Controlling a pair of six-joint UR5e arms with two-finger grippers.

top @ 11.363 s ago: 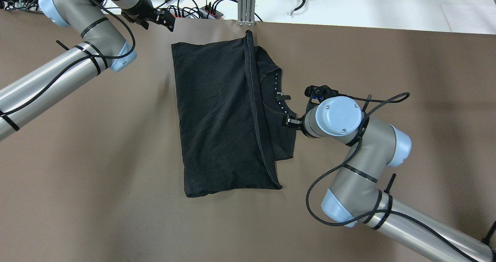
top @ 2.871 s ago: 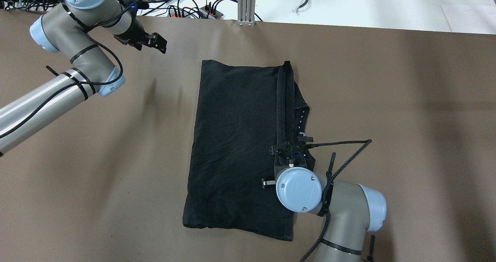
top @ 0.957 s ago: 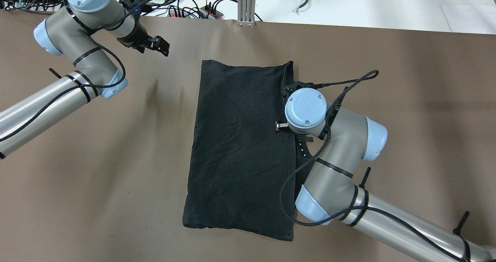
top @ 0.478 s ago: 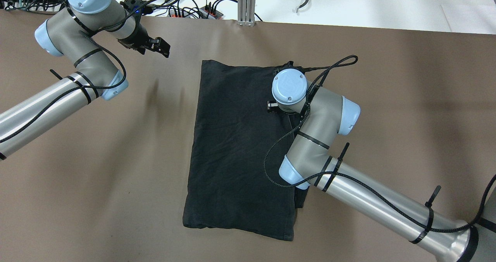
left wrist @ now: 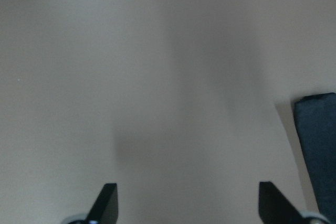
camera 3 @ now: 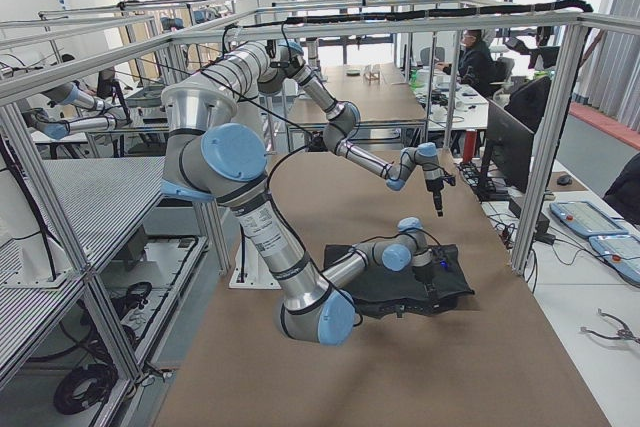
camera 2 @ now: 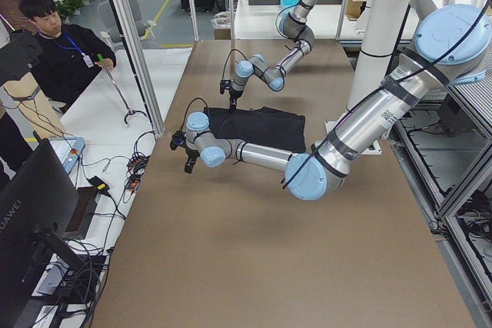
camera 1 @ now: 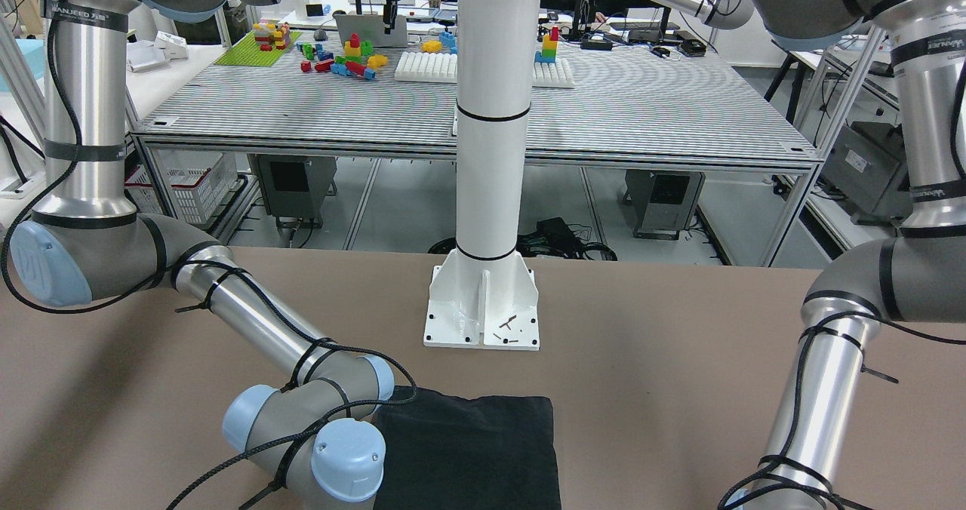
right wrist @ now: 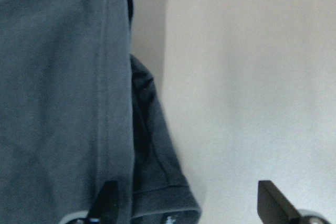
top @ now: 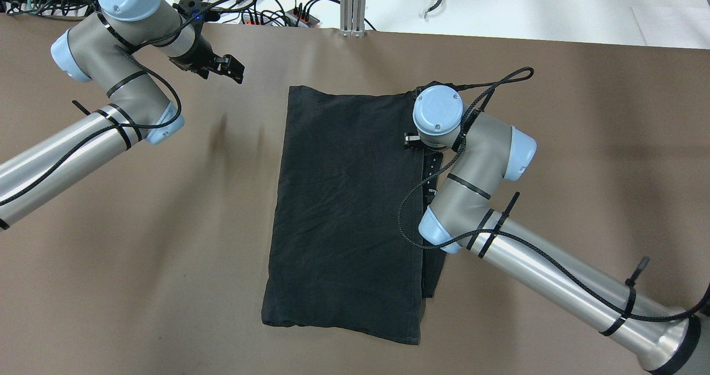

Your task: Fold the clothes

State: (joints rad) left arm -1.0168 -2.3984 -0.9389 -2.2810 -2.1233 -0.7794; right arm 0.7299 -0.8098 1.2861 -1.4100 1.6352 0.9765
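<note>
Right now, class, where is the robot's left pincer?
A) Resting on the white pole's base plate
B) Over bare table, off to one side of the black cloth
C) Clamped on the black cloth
B: in the overhead view the left pincer hangs over bare table, apart from the black cloth. Its wrist view shows open fingers with nothing between them.

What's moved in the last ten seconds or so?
The cloth slid toward the robot and slightly to its right, and its top layer now covers more of the part beneath. The right gripper went from the cloth's right edge to its far right corner, open above it. The left gripper moved a short way and came lower, open over bare table.
</note>
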